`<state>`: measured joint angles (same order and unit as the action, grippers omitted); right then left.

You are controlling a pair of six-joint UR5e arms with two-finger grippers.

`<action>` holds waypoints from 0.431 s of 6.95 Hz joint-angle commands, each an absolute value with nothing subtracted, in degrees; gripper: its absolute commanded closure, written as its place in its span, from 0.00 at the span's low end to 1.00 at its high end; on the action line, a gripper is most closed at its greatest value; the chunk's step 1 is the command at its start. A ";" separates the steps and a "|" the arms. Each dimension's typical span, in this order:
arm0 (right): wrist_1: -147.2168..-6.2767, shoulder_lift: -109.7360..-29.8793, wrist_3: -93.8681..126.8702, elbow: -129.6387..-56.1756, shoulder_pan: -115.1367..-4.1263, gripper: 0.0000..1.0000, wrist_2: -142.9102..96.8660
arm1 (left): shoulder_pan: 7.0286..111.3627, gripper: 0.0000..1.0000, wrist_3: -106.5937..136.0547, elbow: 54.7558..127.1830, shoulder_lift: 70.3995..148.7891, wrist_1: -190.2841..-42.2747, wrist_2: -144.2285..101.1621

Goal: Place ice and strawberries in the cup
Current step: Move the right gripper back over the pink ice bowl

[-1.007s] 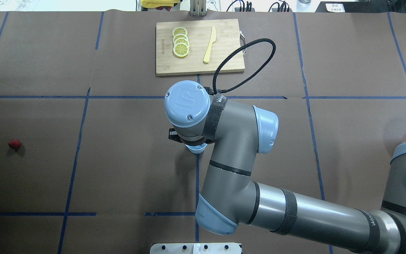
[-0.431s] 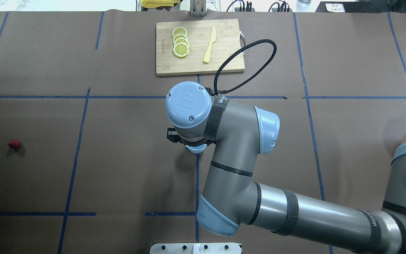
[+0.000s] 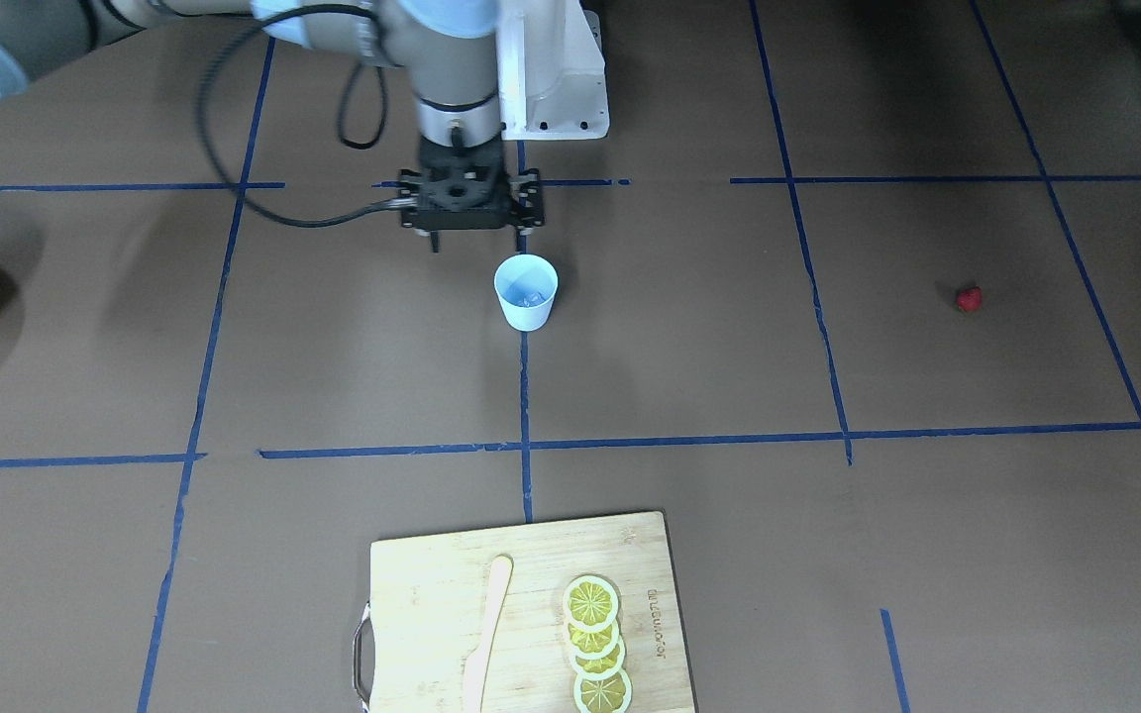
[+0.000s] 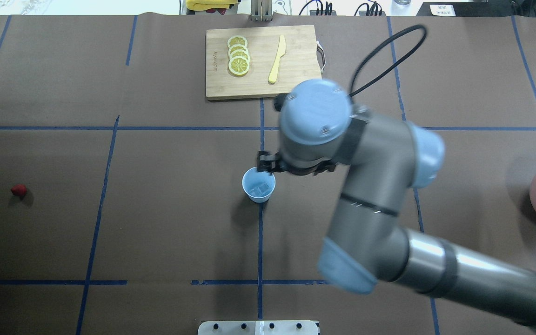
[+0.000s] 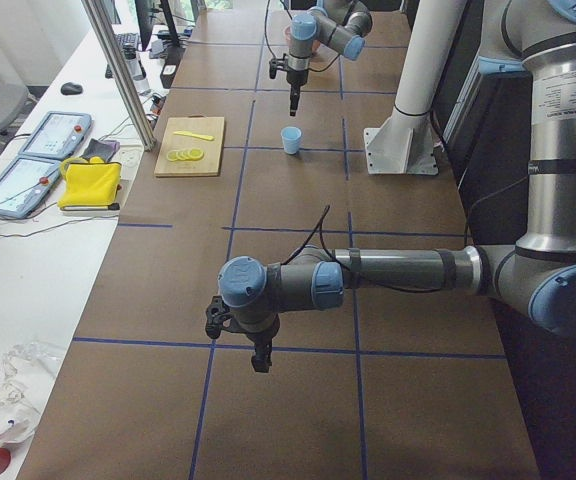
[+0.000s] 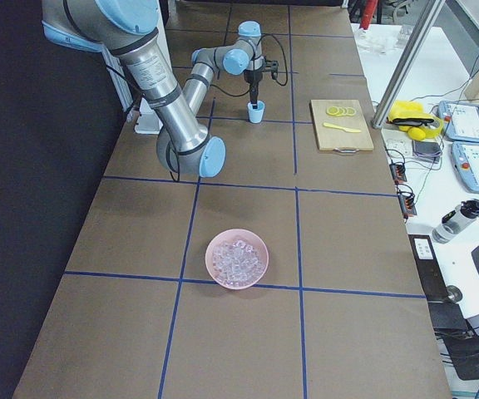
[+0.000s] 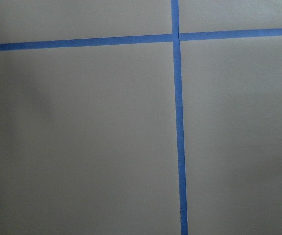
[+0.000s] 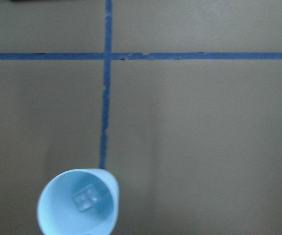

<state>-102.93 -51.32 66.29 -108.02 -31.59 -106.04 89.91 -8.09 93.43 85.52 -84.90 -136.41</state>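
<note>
The light blue cup [image 4: 258, 185] stands upright at the table's middle, and it also shows in the front view [image 3: 525, 291]. Ice cubes [image 4: 261, 187] lie in its bottom, and one cube shows in the right wrist view [image 8: 86, 199]. My right gripper [image 3: 476, 238] hangs above and to the right of the cup, empty, with its fingers apart; in the overhead view [image 4: 268, 164] the wrist mostly hides it. The red strawberry [image 4: 18, 190] lies alone on the table far to my left. My left gripper [image 5: 259, 362] shows only in the exterior left view, so I cannot tell if it is open or shut.
A pink bowl [image 4: 535, 190] full of ice stands at the table's right edge. A wooden cutting board [image 4: 296, 70] with lemon slices [image 4: 238, 56] and a yellow knife [image 4: 277, 58] lies at the far middle. Blue tape lines cross the brown table cover.
My right arm has swung right and away from over the cup. The cup's mouth with ice inside now shows. The strawberry has not moved.
</note>
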 commanded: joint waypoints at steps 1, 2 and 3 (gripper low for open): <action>-102.57 -64.97 46.70 -117.74 -43.79 0.02 -116.93 | 89.91 0.00 -8.09 93.43 85.52 -84.90 -136.41; -102.48 -71.48 36.84 -119.60 -49.77 0.02 -120.64 | 89.91 0.00 -8.00 93.43 85.52 -84.90 -136.41; -102.13 -77.37 23.43 -119.88 -56.10 0.02 -123.20 | 89.91 0.00 -7.91 93.43 85.52 -84.90 -136.49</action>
<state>-102.46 -69.93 38.08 -118.48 -48.61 -119.33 89.91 -8.01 93.43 85.51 -84.90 -136.42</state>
